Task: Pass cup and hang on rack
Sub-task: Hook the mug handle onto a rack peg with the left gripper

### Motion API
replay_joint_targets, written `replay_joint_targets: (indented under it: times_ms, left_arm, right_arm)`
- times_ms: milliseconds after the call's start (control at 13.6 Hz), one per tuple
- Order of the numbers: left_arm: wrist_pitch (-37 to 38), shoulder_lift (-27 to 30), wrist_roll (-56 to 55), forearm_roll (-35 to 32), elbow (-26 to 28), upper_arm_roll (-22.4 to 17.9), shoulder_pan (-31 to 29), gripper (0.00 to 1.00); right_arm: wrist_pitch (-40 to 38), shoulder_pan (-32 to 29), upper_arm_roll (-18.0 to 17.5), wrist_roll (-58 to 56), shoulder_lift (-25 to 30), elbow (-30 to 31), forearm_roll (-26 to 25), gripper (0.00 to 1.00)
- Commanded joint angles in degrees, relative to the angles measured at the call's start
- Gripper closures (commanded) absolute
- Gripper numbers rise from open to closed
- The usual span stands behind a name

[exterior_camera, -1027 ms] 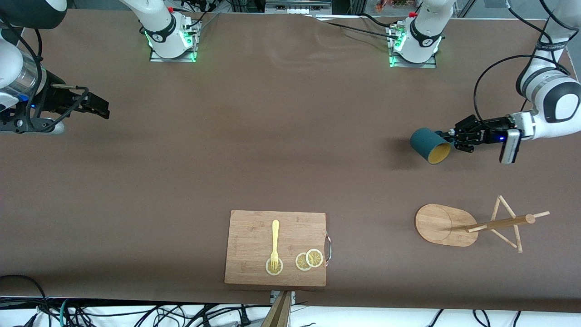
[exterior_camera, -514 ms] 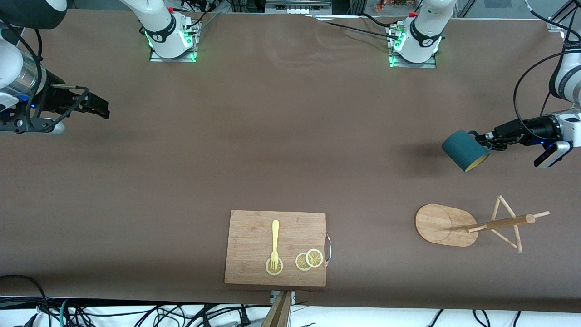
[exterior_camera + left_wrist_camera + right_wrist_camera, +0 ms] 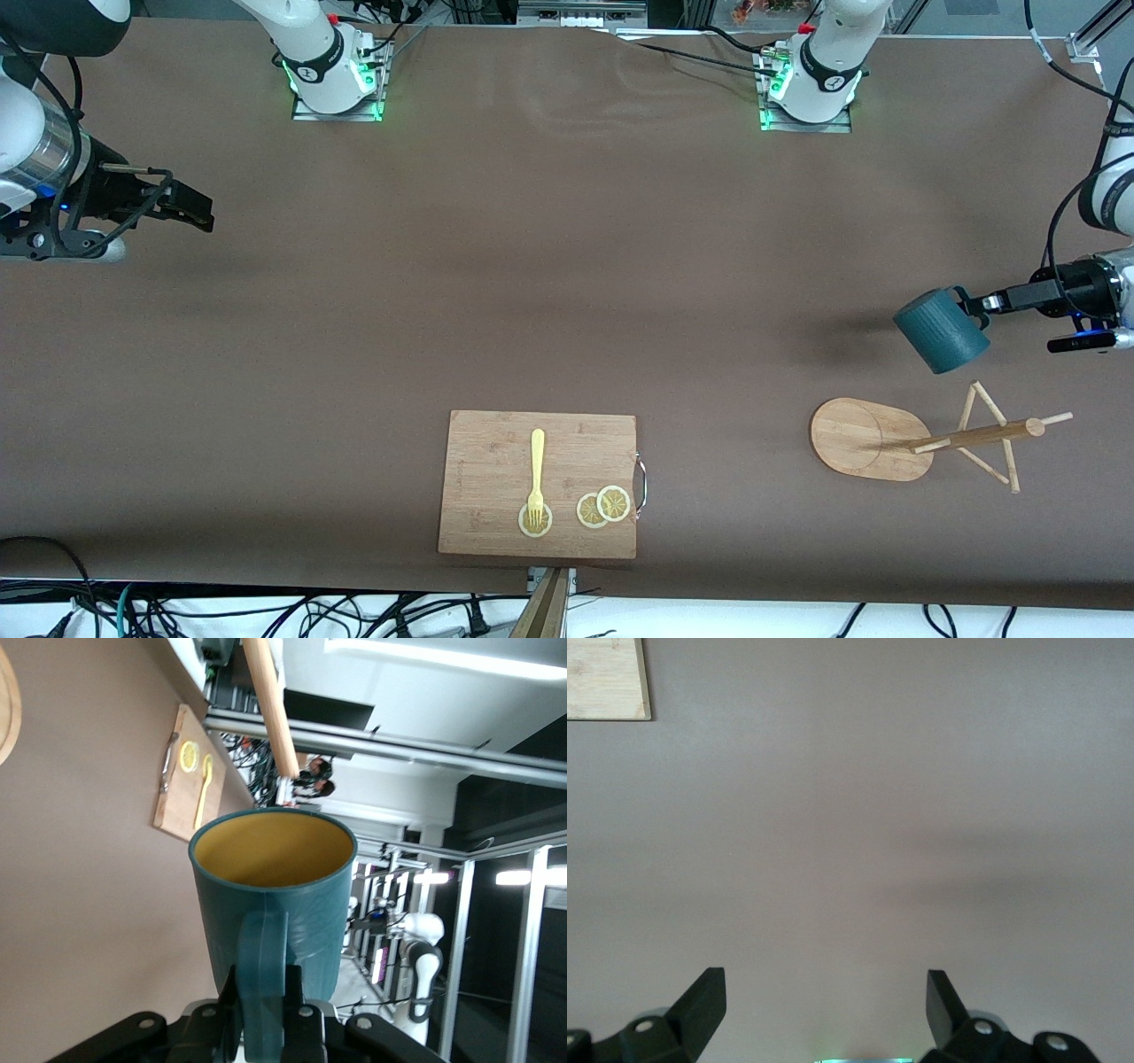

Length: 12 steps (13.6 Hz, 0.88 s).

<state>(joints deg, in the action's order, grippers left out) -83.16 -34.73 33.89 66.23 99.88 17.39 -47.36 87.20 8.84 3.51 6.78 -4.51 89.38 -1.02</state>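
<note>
My left gripper (image 3: 977,307) is shut on the handle of the dark teal cup (image 3: 941,331) and holds it in the air, tilted, over the table close to the rack. In the left wrist view the cup (image 3: 270,895) shows its ochre inside, with my left gripper (image 3: 263,997) clamping the handle (image 3: 262,966). The wooden rack (image 3: 873,439) stands near the left arm's end of the table, its post and pegs (image 3: 983,434) leaning out from the oval base. My right gripper (image 3: 182,206) waits open and empty at the right arm's end; it also shows in the right wrist view (image 3: 824,1001).
A bamboo cutting board (image 3: 496,443) with a yellow fork (image 3: 536,474) and lemon slices (image 3: 604,507) lies near the front edge. Its corner shows in the right wrist view (image 3: 607,678). Both arm bases (image 3: 332,71) stand along the table's back edge.
My left gripper has carried the cup toward the left arm's end of the table and closer to the rack. The cup has turned so its ochre inside no longer faces the front camera. The right arm has not moved.
</note>
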Motion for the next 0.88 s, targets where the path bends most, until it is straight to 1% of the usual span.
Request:
replay_joint_targets:
  times_ms: [0,73,293,440,807]
  left_arm:
    - [1.8,-3.8,-5.6,1.4,-7.0,0.5,0.3,1.00]
    - [1.8,-5.1,-6.0,1.5,-9.1,0.7,0.4,1.00]
    - [2.2,-8.7,-6.5,4.9,-13.5,0.8,0.4,1.00]
    - [3.5,-10.6,-6.5,7.7,-14.0,0.7,0.5,1.00]
    - [3.6,-14.1,-6.9,8.8,-14.0,0.8,0.0,1.00]
  right_arm:
    - [0.5,-1.0,-0.8,-0.7,2.0,1.9,0.8,0.00]
    - [0.5,-1.0,-0.8,-0.7,2.0,1.9,0.8,0.00]
    - [0.6,-1.0,-0.8,-0.7,2.0,1.8,0.8,0.00]
    - [0.6,-1.0,-0.8,-0.7,2.0,1.8,0.8,0.00]
    - [0.6,-1.0,-0.8,-0.7,2.0,1.8,0.8,0.00]
